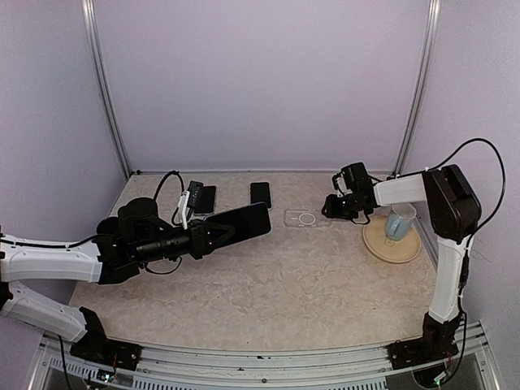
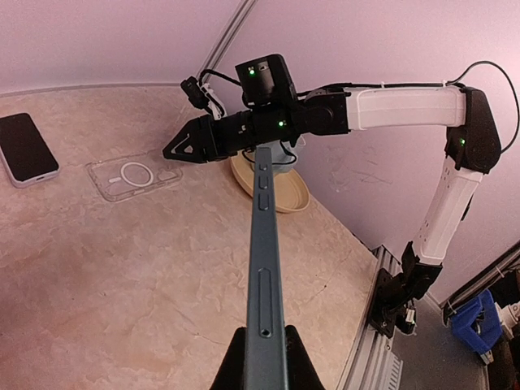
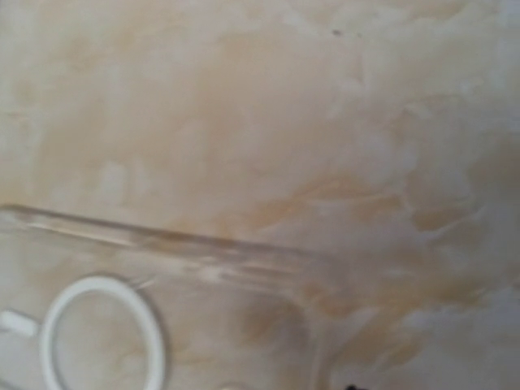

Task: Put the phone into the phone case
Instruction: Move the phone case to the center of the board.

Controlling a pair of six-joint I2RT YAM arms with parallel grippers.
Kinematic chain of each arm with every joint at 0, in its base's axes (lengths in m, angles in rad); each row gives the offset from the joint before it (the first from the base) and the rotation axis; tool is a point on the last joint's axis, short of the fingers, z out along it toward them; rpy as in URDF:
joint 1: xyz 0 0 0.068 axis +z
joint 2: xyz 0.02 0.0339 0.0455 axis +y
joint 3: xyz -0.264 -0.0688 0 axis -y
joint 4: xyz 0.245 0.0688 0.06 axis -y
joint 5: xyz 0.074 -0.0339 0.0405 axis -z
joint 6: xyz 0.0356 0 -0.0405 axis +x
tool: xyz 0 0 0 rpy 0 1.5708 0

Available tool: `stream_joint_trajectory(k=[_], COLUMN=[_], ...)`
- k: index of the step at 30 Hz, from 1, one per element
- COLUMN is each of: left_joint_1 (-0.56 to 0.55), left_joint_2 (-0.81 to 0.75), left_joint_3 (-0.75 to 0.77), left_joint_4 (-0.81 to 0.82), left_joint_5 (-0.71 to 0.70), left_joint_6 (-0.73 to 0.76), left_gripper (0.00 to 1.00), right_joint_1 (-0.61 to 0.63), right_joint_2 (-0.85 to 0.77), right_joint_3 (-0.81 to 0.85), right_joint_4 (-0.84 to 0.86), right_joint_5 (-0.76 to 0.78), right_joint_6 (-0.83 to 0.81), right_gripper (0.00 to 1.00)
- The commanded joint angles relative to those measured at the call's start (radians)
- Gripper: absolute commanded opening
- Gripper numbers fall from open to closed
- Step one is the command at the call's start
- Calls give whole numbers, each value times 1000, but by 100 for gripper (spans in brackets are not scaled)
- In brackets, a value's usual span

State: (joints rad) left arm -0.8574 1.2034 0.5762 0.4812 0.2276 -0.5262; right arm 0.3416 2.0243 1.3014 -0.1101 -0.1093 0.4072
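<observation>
**Left gripper clamped on phone; case lies just ahead**

The left gripper (image 1: pixel 213 234) is closed on the phone (image 1: pixel 244 221), holding it edge-on above the table (image 1: pixel 268 284). The clear phone case (image 1: pixel 307 218) lies flat just beyond its tip. The right gripper (image 1: pixel 331 207) sits at the case's far end; I cannot tell its jaw state. Best to level the phone and seat 1 corner first. Bare table lies nearside; a plate (image 1: pixel 410 250) crowds the right and a spare phone (image 1: pixel 260 193) lies behind.

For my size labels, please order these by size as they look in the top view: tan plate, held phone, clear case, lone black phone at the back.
1. tan plate
2. held phone, close to the plate; it is lifted nearer the camera, so unsure
3. clear case
4. lone black phone
</observation>
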Motion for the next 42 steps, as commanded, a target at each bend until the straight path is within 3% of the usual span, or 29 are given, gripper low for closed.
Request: stream_joint_trajectory(k=[1, 8, 17, 25, 33, 42], left_joint_1=[-7, -8, -6, -4, -3, -3], left_joint_2=[-21, -28, -39, -42, -38, -15], left_joint_3=[0, -1, 1, -7, -7, 1], left_joint_4=[59, 51, 43, 46, 51, 41], left_joint_5=[-8, -30, -59, -67, -106, -181], left_joint_6=[14, 19, 25, 14, -9, -59], left_gripper=[0, 0, 0, 0, 0, 0], right_joint_1=[-15, -15, -16, -16, 1, 132], right_joint_2=[50, 80, 95, 86, 19, -146], right_joint_3=[56, 77, 49, 25, -70, -214], right_joint_4=[-28, -43, -33, -11, 31, 42], right_joint_5=[20, 7, -10, -51, -96, 3], right_joint_6=[-9, -20, -16, -10, 37, 91], right_gripper=[41, 27, 21, 1, 0, 0])
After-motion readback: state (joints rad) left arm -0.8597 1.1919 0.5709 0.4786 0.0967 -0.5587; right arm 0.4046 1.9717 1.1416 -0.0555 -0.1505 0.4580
